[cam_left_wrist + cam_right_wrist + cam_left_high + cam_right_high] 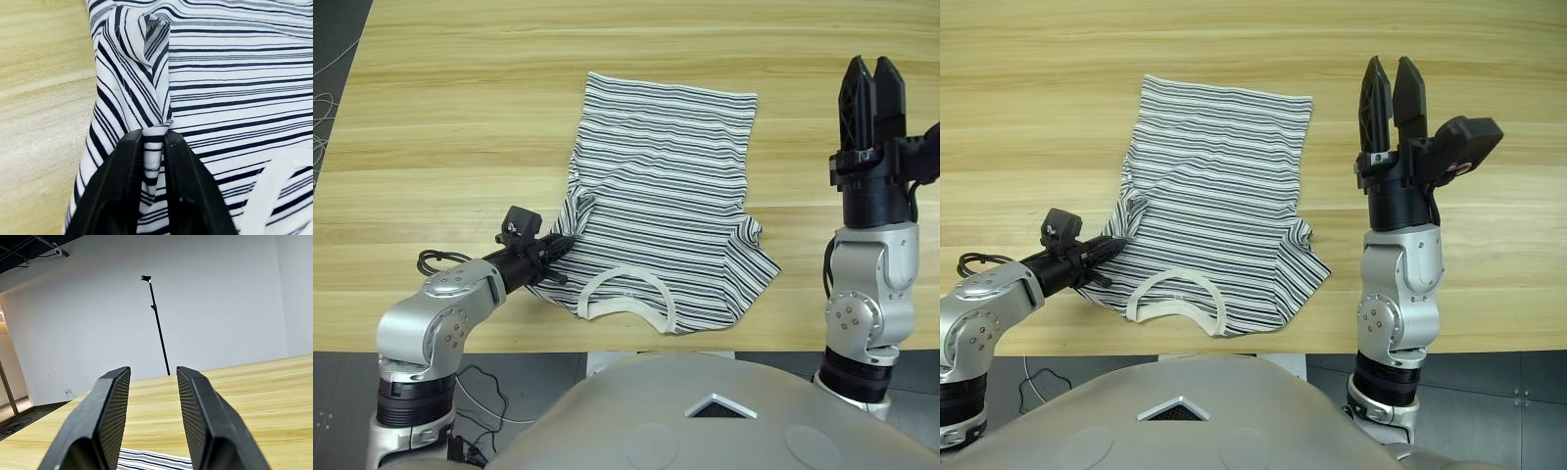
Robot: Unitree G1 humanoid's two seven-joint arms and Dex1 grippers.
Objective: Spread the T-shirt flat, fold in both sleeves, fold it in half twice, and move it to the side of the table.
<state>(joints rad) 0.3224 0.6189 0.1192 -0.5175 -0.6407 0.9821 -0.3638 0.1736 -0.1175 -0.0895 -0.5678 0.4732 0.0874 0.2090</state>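
Collar [626, 297] lies near table [450, 108] edge; left gripper [155, 133] pinches T-shirt [666, 176] sleeve [129, 78].

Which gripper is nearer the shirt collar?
Left. The left gripper is shut on the shirt right beside the collar, on its left side. The right gripper stands raised and open off the shirt's right edge, touching nothing.
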